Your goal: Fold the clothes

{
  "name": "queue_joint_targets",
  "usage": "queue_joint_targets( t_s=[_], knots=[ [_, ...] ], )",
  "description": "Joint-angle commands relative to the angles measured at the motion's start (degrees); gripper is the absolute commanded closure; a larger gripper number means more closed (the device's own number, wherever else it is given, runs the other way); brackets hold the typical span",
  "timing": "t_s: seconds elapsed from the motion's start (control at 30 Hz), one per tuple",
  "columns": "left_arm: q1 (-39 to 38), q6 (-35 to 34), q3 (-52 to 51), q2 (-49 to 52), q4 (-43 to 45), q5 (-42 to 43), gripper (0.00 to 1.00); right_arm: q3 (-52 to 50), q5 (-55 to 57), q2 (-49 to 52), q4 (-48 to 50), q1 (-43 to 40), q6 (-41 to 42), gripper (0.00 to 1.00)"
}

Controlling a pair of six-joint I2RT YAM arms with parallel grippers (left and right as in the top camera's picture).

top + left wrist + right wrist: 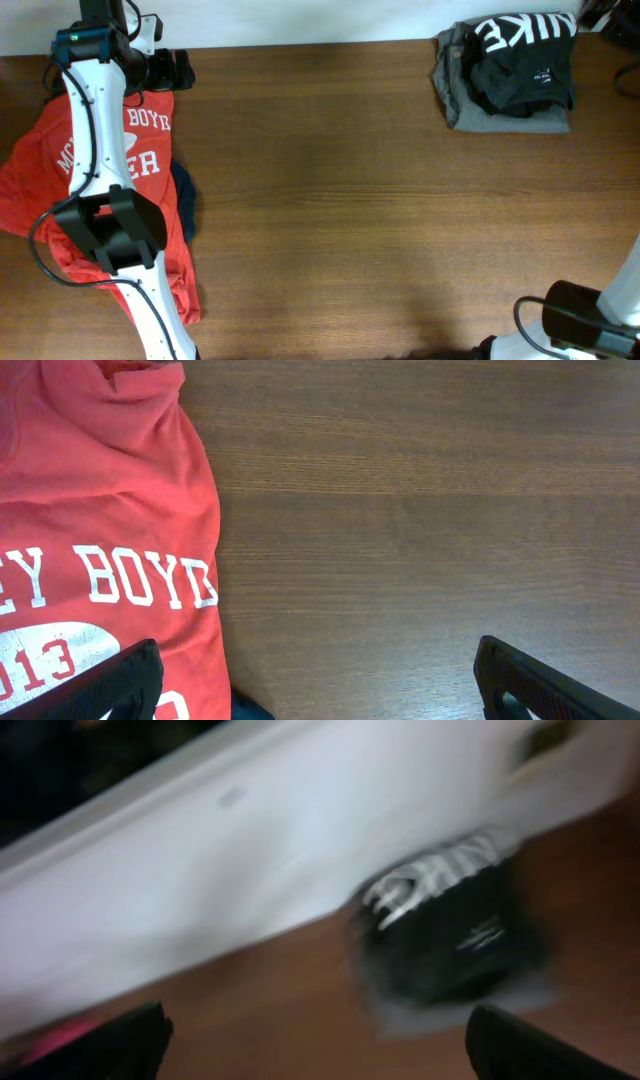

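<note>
Brown wood-grain tabletop (pixel 350 200) carries the dark cotton T-shirt (pixel 525 65), folded in a soft bundle on a grey garment (pixel 505 118) at the far right corner. One wrinkled red T-shirt (pixel 30 185) lies at the left edge. The left gripper (pixel 320 685) and the right gripper (pixel 315 1045) both have their fingers wide apart and hold nothing.

The overhead camera looked down at a slant on the bench (pixel 350 200). The left wrist camera sat close above the red shirt (pixel 90 510); the right, blurred, faced the far clothes (pixel 450 945).
</note>
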Motion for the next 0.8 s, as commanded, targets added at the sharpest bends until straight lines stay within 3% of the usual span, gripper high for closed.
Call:
queue_joint_targets(
  t_s=[0.0, 0.27, 0.4, 0.57, 0.67, 0.77],
  knots=[
    [-0.15, 1.14, -0.15, 0.57, -0.04, 0.04, 0.01, -1.05, -19.63, 0.31, -2.45, 2.29, 7.02, 0.01],
    [-0.15, 1.14, -0.15, 0.57, -0.04, 0.04, 0.01, -1.09, -20.02, 0.57, -2.36, 2.93, 7.82, 0.01],
    [-0.15, 1.14, -0.15, 0.57, -0.04, 0.04, 0.01, -1.09, -14.25, 0.66, -2.38, 2.95, 7.39, 0.01],
    [-0.15, 1.14, -0.15, 0.57, -0.04, 0.04, 0.01, -4.57, 7.26, -3.65, -1.88, 7.32, 7.41, 0.01],
    [-0.15, 1.14, -0.15, 0.57, -0.04, 0.04, 0.01, -14.97, 22.86, -12.83, 4.57, 13.92, 7.41, 0.01],
    [-0.15, 1.14, -0.15, 0.57, -0.04, 0.04, 0.01, -27.98, 29.55, -21.99, 12.7, 17.25, 7.41, 0.01]
  ],
)
